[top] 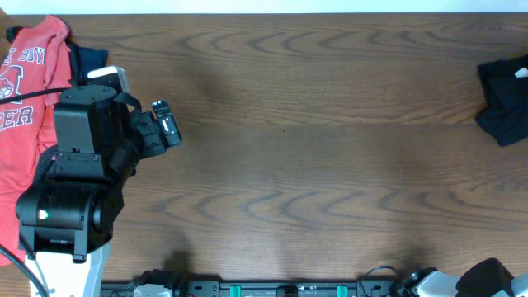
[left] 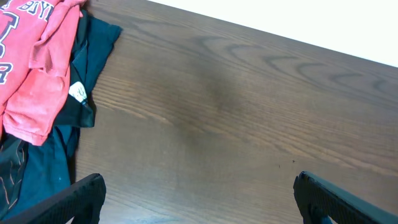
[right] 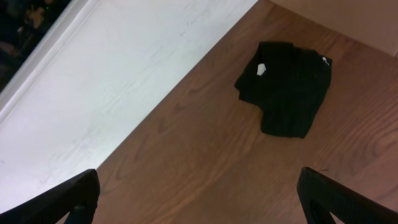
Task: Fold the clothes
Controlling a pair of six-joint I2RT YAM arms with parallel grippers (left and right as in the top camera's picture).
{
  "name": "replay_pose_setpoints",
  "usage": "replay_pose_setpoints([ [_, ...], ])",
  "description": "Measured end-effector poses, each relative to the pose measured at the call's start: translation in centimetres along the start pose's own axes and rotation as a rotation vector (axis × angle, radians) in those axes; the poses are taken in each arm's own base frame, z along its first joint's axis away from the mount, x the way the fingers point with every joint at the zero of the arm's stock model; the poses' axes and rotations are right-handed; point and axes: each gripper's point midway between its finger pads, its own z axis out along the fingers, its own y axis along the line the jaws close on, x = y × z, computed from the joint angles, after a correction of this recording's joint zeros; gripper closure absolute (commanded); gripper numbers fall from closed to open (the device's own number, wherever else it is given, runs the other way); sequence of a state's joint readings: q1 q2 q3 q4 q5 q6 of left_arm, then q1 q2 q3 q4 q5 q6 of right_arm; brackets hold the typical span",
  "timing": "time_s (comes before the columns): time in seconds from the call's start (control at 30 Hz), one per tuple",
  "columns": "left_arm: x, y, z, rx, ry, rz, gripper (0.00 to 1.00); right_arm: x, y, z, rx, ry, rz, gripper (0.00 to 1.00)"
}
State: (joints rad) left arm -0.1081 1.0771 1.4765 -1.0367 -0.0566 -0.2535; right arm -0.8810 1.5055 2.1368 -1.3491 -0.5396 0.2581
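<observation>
The left fingers (left: 74,202) are spread wide with nothing between them, hanging over the bare wooden surface (top: 313,165) just beside the red T-shirt (top: 25,124) and navy garment (left: 93,56) heaped at its left end. The right fingers (right: 336,199) gape just as wide, empty, well apart from the crumpled black shirt (right: 286,87) at the right edge.
</observation>
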Motion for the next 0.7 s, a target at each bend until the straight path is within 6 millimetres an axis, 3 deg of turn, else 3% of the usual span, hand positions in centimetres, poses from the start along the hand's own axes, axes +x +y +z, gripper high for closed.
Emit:
replay_pose_setpoints([
  [0.37,0.0,0.0,0.0,-0.001,0.000,0.000,0.02,0.0,0.1,0.0,-0.007,0.002,0.017,0.01],
  [0.57,0.0,0.0,0.0,-0.003,-0.001,0.000,0.02,0.4,1.2,0.0,-0.067,0.030,0.296,0.01],
  [0.7,0.0,0.0,0.0,-0.003,-0.001,0.000,0.02,0.4,1.5,-0.1,-0.081,0.041,0.387,0.01],
])
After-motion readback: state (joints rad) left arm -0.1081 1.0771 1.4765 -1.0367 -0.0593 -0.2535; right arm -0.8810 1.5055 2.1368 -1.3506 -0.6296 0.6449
